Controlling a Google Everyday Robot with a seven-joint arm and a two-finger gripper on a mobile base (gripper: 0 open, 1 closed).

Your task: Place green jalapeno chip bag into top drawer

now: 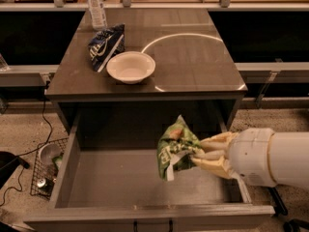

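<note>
The robot's cream-coloured hand (195, 154) reaches in from the right edge of the frame, its fingers pinched tight on the green jalapeno chip bag (174, 149). The crumpled bag hangs upright over the right part of the open top drawer (116, 178), in the lower centre of the frame. Above the drawer, on the brown desk (193, 57), a white bowl (131, 66) sits left of centre. A dark blue and white chip bag (105, 45) lies just beside it, and a clear water bottle (96, 6) stands at the upper left. A wire basket (46, 173) sits on the floor at lower left.
</note>
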